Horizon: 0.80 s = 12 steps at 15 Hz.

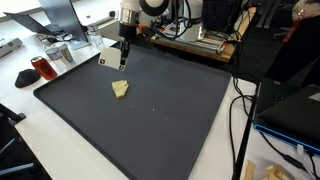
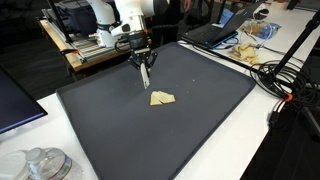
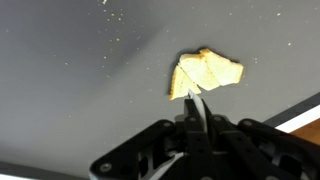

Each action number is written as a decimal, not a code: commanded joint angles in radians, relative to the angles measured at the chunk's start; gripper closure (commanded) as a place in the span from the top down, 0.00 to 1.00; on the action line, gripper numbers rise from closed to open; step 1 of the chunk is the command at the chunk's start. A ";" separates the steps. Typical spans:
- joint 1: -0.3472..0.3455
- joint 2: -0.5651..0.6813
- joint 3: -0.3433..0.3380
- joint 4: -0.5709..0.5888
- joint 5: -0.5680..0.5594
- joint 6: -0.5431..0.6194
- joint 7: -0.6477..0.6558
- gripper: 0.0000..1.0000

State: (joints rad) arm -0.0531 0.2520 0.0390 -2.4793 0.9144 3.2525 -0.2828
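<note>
A small flat piece (image 1: 120,89) (image 2: 162,98) of bread lies on the dark grey mat (image 1: 170,120) (image 2: 120,130), towards its far side. My gripper (image 1: 125,63) (image 2: 146,85) hangs tilted just above the mat, a little beyond the piece and not touching it. In the wrist view the piece (image 3: 205,72) sits just ahead of my gripper (image 3: 195,100). The jaws are shut, the black fingers pressed together into a narrow point with only a thin pale sliver showing between them. I hold something thin and pale.
A white card (image 1: 108,60) is in my gripper near the mat's far corner, with a red cup (image 1: 40,68) and a glass jar (image 1: 58,52) beyond. Cables (image 2: 290,80), a laptop (image 2: 215,35) and yellowish pieces (image 2: 250,45) crowd one side. A clear bottle sits near a corner.
</note>
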 commanded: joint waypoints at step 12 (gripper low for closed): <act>0.799 -0.003 -0.897 0.064 -0.509 -0.288 0.142 0.01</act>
State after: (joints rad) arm 0.6152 0.2519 -0.7091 -2.4648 0.5311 3.0671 -0.2116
